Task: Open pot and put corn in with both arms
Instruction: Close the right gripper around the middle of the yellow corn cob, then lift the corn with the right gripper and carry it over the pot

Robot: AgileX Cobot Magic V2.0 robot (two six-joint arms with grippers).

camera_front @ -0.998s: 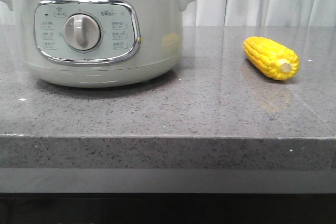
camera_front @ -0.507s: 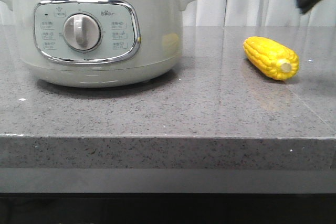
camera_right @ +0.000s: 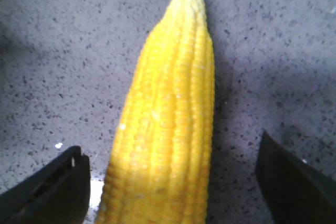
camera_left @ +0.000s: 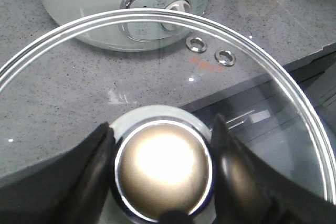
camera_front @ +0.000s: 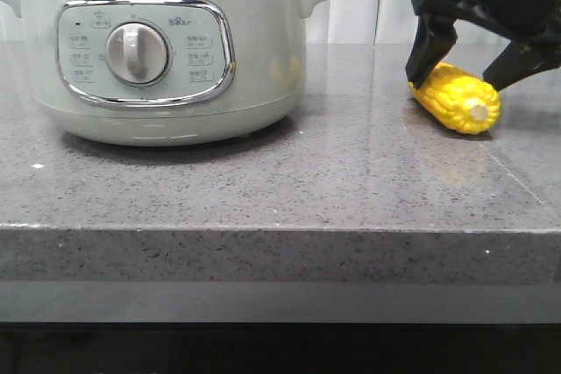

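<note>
1. The left gripper [camera_left: 164, 169] is seen in the left wrist view pinched on the round metal knob [camera_left: 164, 167] of the glass lid [camera_left: 273, 77], a finger pressed against each side of the knob.
2. The lid is held up, clear of the pot [camera_left: 126, 3], which is seen through the glass with its control panel facing the camera; the opening step is therefore judged done.
3. The right gripper [camera_front: 466, 52] is spread wide, its two fingers standing on either side of the corn [camera_front: 456, 101] and not yet closed on it.
4. In the right wrist view the corn [camera_right: 165, 124] is seen lying lengthwise between the parted fingertips [camera_right: 50, 192], with grey surface showing on both sides, so no contact is read there.
5. The corn is still lying on the table [camera_front: 289, 190], well apart from the pot [camera_front: 162, 50], which stands to the robot's left of it.
6. The pot's top is seen from the side in the front view, so its inside cannot be checked.
7. What is judged left: the corn must be gripped, lifted, carried over the open pot and released inside.
</note>
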